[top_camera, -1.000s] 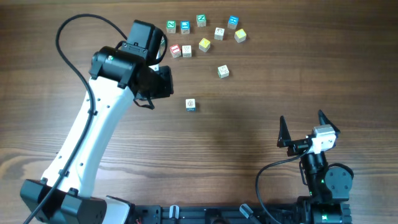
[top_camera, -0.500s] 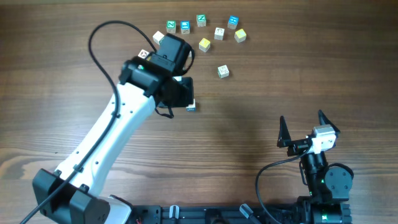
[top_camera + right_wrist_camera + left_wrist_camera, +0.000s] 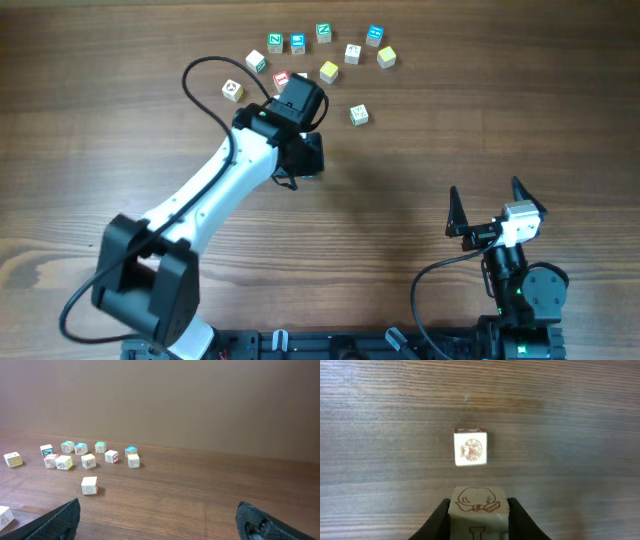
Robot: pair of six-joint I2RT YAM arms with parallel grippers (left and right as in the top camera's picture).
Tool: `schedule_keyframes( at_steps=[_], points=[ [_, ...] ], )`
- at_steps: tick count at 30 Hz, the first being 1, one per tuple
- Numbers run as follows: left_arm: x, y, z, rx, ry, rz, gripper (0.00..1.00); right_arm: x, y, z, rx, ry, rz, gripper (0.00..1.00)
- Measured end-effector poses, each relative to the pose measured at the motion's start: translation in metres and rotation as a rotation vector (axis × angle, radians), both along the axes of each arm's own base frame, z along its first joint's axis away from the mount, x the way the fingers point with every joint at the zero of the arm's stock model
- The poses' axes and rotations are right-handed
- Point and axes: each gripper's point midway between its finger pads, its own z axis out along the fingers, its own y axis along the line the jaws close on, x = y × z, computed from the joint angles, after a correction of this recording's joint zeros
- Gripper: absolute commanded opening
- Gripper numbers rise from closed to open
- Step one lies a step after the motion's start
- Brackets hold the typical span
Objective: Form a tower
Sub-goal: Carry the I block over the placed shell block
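1. Plainly, the tower (image 3: pixel 471 448) was only one cube high: a pale cube with a shell drawing on top. It lay on the table (image 3: pixel 470 110) about mid-width, nearer the far edge than the near one.
2. The left tool (image 3: pixel 479 522) was closed narrowly on a second cube (image 3: pixel 479 502), pinched between both fingers. In the wrist view this cube sat just short of the shell cube, not over it and not touching it.
3. In the overhead view the left arm covered that spot, so the shell cube could not be seen there.
4. The right tool (image 3: pixel 486 190) stood wide apart and empty by the near right corner.
5. The loose cubes (image 3: pixel 328 71), about ten of them, lay scattered along the far edge.
6. By my judgement the job was barely begun: the second cube needed centring and setting down, and then the rest needed stacking.
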Motion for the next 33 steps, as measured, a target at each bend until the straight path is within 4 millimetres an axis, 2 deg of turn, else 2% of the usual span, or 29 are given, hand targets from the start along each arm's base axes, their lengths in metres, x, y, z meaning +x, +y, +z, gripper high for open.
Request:
schedule_keyframes(
  at_steps=[7,14,19,21,33],
  points=[
    [0.011,0.0,-0.004,0.014,-0.034,0.008,0.13,0.0,0.0,0.0,0.0,0.0,0.0,1.0],
    [0.01,-0.005,-0.006,0.027,-0.045,-0.008,0.11,0.0,0.0,0.0,0.0,0.0,0.0,1.0],
    [0.008,-0.009,-0.019,0.088,-0.044,-0.028,0.11,0.0,0.0,0.0,0.0,0.0,0.0,1.0],
    [0.012,-0.008,-0.019,0.093,-0.06,-0.024,0.09,0.0,0.0,0.0,0.0,0.0,0.0,1.0],
    [0.015,-0.009,-0.023,0.097,-0.066,-0.023,0.1,0.0,0.0,0.0,0.0,0.0,0.0,1.0]
  ],
)
